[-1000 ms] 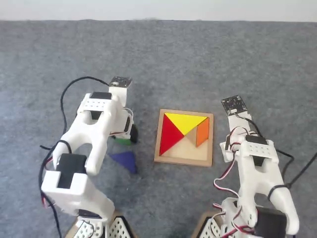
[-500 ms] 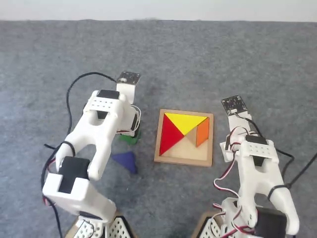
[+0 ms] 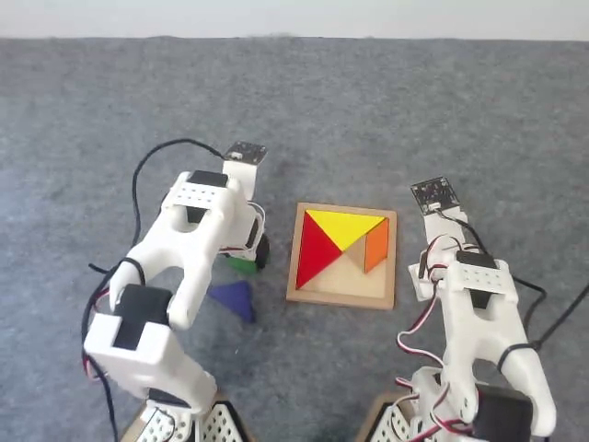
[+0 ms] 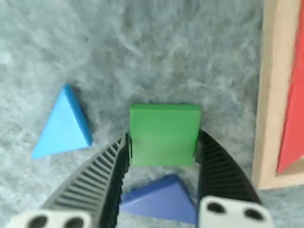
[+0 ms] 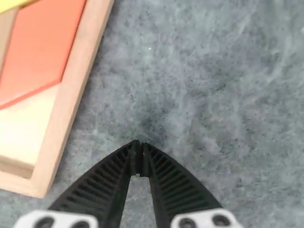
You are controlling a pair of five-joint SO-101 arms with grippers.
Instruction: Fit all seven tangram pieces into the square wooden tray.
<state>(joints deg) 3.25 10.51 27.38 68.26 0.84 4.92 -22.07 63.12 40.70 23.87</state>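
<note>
Tray (image 3: 340,296) holds yellow (image 3: 345,226), red (image 3: 316,250), orange (image 3: 376,247) pieces; green square (image 4: 164,134), seemingly flat, lies beside.

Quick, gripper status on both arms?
Left gripper: part open, around the green square.
Right gripper: closed, holding nothing.

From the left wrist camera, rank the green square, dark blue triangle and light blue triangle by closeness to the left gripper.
1. Green square, between the left gripper fingers.
2. Dark blue triangle, beneath the gripper, nearer the wrist.
3. Light blue triangle, off to one side.

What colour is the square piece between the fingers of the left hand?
The square piece is green; it shows best in the left wrist view.
</note>
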